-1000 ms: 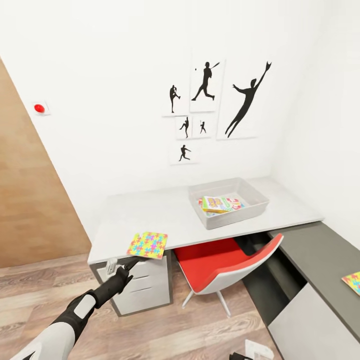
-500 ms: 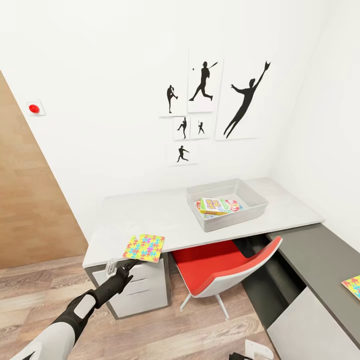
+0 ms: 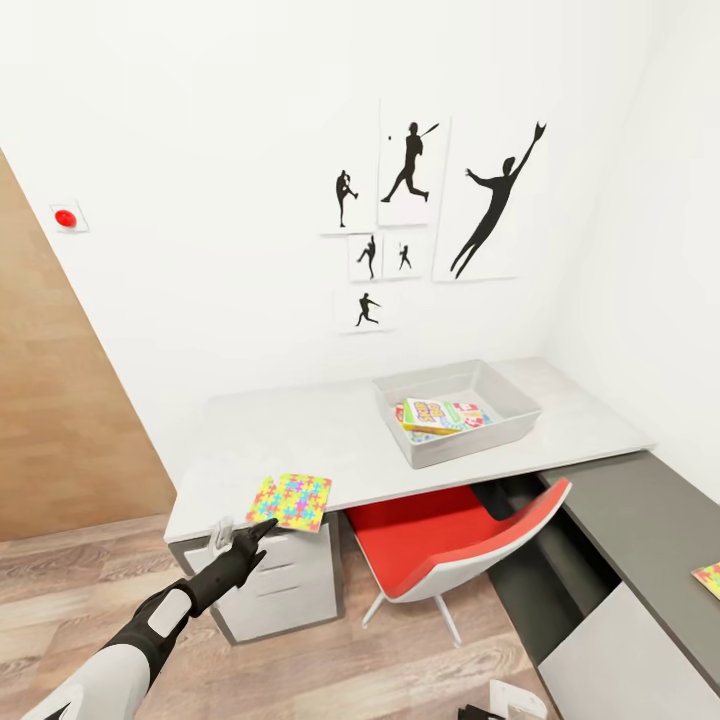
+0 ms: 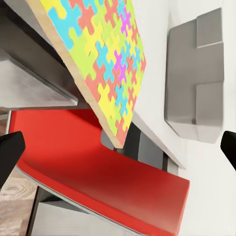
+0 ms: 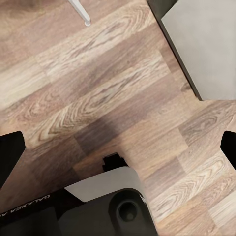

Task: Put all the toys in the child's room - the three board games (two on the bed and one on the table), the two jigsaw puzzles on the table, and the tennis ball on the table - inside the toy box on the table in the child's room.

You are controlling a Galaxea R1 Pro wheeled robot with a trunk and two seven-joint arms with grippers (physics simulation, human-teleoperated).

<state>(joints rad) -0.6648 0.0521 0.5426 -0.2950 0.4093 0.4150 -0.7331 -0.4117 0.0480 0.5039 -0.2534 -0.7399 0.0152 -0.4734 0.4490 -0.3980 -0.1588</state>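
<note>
The table (image 3: 330, 440) is sitting slightly farther right in the head view than half a second ago, along with the wall pictures (image 3: 420, 215), so the camera is swinging, not the furniture. On the table's pale top, toward the corner wall, the toy box (image 3: 512, 396) is already holding printed board games (image 3: 443, 414). The red chair (image 3: 450, 535) is standing tucked under the table's front edge. One jigsaw puzzle (image 3: 291, 501) is hanging over that front edge near the drawers, with the left gripper (image 3: 262, 528) standing open and empty beside its near corner. Its place against the table is barely changing, so the carry to the toy box seems not yet begun. A second jigsaw puzzle (image 3: 708, 577) is lying on the table's lower dark section. The right gripper (image 5: 118, 152) is hanging open over the floor, holding nothing.
</note>
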